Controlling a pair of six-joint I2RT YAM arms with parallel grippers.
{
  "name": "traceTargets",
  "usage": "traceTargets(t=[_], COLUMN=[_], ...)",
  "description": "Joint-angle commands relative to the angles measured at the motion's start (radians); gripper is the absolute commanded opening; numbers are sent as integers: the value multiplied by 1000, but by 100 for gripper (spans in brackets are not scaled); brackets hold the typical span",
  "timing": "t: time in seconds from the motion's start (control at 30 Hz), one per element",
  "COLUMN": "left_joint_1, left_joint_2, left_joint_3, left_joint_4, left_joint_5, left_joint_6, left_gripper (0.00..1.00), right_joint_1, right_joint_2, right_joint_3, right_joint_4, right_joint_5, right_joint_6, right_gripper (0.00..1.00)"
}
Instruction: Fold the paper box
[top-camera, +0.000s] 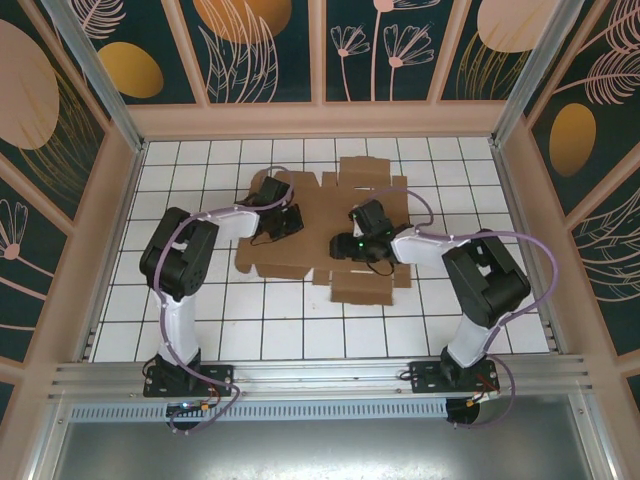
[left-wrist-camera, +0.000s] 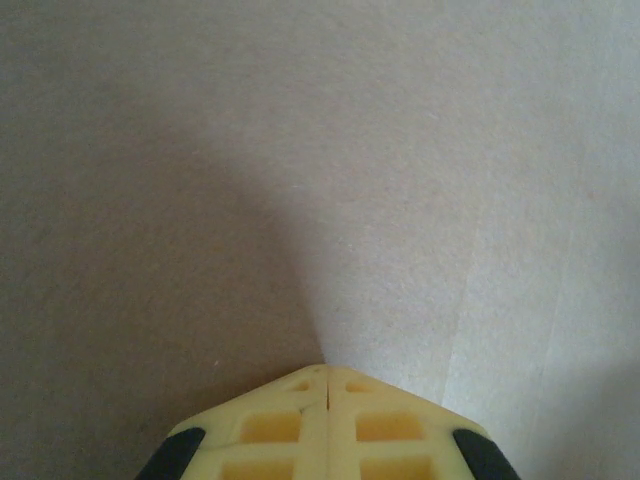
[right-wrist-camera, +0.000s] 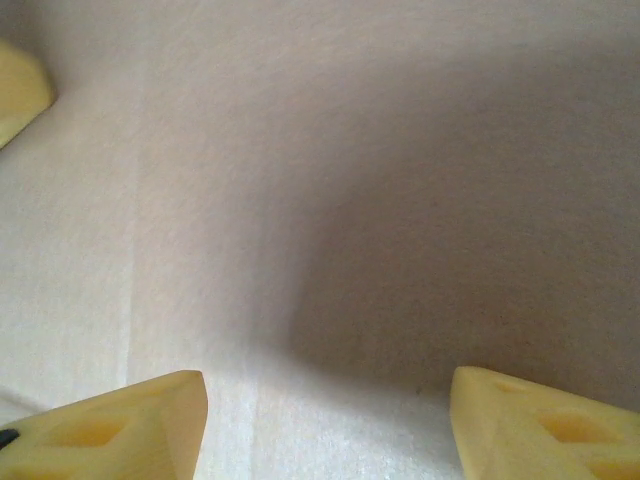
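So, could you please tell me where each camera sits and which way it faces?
Top external: above and behind the bases, looking down at the tiled table and flat paper box; left arm and right arm show.
Left wrist: on the left wrist, facing close cardboard; the shut left gripper shows.
Right wrist: on the right wrist, facing close cardboard; the open right gripper shows.
Shared: both wrist views look onto the paper box.
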Motion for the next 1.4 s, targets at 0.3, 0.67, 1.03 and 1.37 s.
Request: traceTargets(t=[0.3,0.67,1.03,1.37], left_joint_1=[27,119,147,164], left_joint_2=[-72,25,133,161], left_joint_3=[160,167,170,162], left_joint_4=[-154,-170,-206,-212], left_joint_5=[-75,-142,-58,-55], left_joint_6=[200,203,200,202], left_gripper=[0,0,0,0], right_joint_1=[-216,-528,-556,-566], right_joint_2=[-196,-238,-78,-62], right_joint_3=[7,-185,-204,-244], right_joint_4=[37,108,260,300], right_joint_5=[-161,-245,-470,-485], right_joint_6=[-32,26,54,62], right_gripper=[85,87,77,74])
